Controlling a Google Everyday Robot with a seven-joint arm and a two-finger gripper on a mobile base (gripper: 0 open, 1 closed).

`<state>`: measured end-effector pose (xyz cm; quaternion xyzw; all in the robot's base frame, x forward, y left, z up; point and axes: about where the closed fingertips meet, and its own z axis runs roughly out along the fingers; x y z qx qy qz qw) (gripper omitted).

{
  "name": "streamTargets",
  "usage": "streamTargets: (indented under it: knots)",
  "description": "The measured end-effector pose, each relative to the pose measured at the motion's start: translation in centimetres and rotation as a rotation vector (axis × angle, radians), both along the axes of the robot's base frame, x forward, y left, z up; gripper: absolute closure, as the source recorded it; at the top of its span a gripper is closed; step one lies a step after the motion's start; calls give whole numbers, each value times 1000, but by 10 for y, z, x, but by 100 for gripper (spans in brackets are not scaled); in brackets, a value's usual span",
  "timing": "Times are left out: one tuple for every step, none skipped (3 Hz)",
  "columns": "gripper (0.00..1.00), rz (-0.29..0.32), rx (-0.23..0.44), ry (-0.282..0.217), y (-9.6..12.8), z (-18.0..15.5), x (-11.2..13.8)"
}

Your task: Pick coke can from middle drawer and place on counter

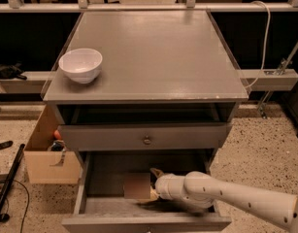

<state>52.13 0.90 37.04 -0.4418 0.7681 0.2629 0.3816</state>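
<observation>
The middle drawer (pixel 106 177) is pulled open at the bottom of the cabinet, showing its grey floor and low side walls. My white arm reaches into it from the lower right. The gripper (pixel 151 188) is inside the drawer near its middle. A dull reddish-brown block (pixel 137 185) sits right at the gripper's tip, where the coke can lay; no lettering shows on it. I cannot tell whether it is held. The counter (pixel 153 52) is the flat grey cabinet top.
A white bowl (pixel 81 65) stands on the counter's front left corner. A shut drawer front with a round knob (pixel 147 140) is above the open drawer. A cardboard box (pixel 47 152) stands on the floor to the left. A white cable (pixel 265 38) hangs at the right.
</observation>
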Motion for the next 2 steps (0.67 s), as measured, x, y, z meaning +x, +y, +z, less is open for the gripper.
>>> streamTargets:
  knots:
    - [44, 0, 0, 0, 0, 0, 0]
    - [75, 0, 0, 0, 0, 0, 0]
